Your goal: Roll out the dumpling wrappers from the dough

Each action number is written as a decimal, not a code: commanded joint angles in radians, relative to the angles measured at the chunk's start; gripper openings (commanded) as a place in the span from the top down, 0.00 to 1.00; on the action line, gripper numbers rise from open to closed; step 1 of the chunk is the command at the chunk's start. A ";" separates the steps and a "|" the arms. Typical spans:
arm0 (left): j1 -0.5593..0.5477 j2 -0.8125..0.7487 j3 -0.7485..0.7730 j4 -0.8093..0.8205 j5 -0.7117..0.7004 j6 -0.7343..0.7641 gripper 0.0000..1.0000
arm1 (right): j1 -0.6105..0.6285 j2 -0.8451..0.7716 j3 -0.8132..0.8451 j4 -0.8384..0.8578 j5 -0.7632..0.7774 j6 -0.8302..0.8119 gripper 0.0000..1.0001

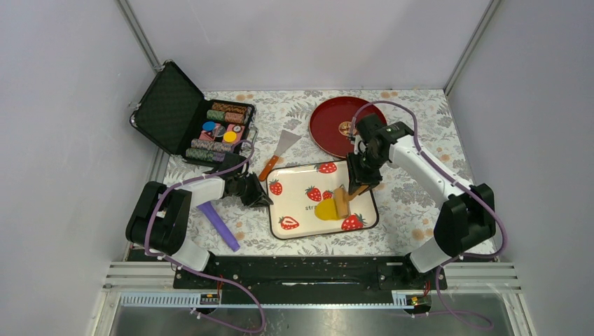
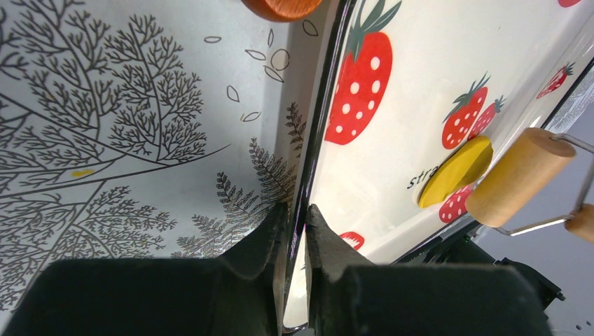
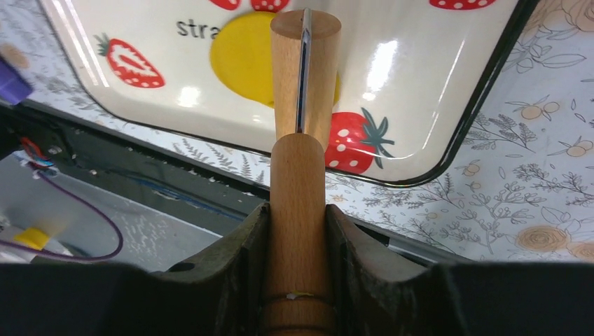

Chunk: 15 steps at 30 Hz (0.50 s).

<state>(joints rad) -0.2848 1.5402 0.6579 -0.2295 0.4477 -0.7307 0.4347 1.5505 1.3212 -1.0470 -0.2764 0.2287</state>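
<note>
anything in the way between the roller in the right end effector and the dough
Nothing visible. The right end effector grips the roller by its handle, and the roller is right at the edge of the dough on the tray. The left end effector only pinches the tray's left rim, clear of both.

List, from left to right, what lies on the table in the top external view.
From the left: chip case → purple stick → spatula → yellow dough → wooden roller. Left out: the strawberry tray and the red plate, which span several of these.
</note>
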 commanded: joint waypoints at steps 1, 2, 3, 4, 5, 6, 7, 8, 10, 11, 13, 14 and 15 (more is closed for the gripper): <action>0.023 0.050 -0.050 -0.083 -0.195 0.031 1.00 | 0.012 0.033 -0.042 -0.008 0.084 0.002 1.00; 0.023 0.050 -0.049 -0.083 -0.195 0.031 1.00 | 0.012 0.040 -0.057 -0.006 0.099 0.000 1.00; 0.024 0.051 -0.050 -0.083 -0.196 0.031 1.00 | 0.013 0.047 -0.073 -0.002 0.115 -0.002 1.00; 0.023 0.050 -0.050 -0.083 -0.195 0.031 1.00 | 0.013 0.055 -0.093 0.007 0.116 -0.007 1.00; 0.023 0.049 -0.050 -0.083 -0.195 0.031 1.00 | 0.015 0.067 -0.110 0.014 0.119 -0.012 1.00; 0.023 0.050 -0.049 -0.083 -0.196 0.031 1.00 | 0.017 0.076 -0.125 0.021 0.123 -0.015 1.00; 0.023 0.050 -0.050 -0.083 -0.195 0.031 1.00 | 0.018 0.085 -0.140 0.032 0.124 -0.017 1.00; 0.023 0.050 -0.050 -0.082 -0.195 0.031 1.00 | 0.019 0.092 -0.155 0.044 0.129 -0.017 1.00; 0.023 0.050 -0.050 -0.082 -0.195 0.031 1.00 | 0.021 0.107 -0.173 0.050 0.148 -0.016 1.00; 0.023 0.050 -0.050 -0.083 -0.195 0.031 1.00 | 0.023 0.112 -0.180 0.051 0.161 -0.014 1.00; 0.023 0.050 -0.050 -0.083 -0.196 0.031 1.00 | 0.024 0.119 -0.188 0.046 0.194 -0.012 1.00; 0.023 0.049 -0.050 -0.083 -0.195 0.031 1.00 | 0.024 0.123 -0.189 0.039 0.217 -0.010 1.00; 0.023 0.050 -0.050 -0.083 -0.195 0.031 1.00 | 0.024 0.128 -0.189 0.032 0.238 -0.009 1.00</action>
<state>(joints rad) -0.2848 1.5402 0.6579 -0.2295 0.4480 -0.7307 0.4446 1.5803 1.2293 -0.9825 -0.3027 0.2447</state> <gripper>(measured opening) 0.114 0.391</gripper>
